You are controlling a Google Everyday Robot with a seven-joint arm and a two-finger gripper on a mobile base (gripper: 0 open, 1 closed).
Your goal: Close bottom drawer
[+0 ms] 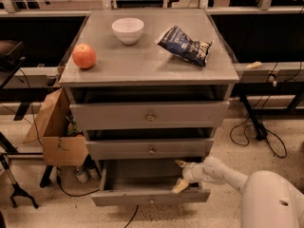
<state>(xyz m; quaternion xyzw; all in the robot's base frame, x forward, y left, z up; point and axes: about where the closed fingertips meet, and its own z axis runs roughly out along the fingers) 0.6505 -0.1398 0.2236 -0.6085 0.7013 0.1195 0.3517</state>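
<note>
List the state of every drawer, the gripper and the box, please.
Slim grey bottom drawer: pulled out, open.
Middle-height grey drawer: nearly in.
Tall grey top drawer: nearly in.
Robot's pale gripper: fingers open, above the bottom drawer's right front part.
Brown cardboard box: flap open.

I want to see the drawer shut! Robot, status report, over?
Gripper open, over bottom drawer near right front corner. Drawer pulled out, not shut. Cardboard box left of cabinet, outside drawer's path.
</note>
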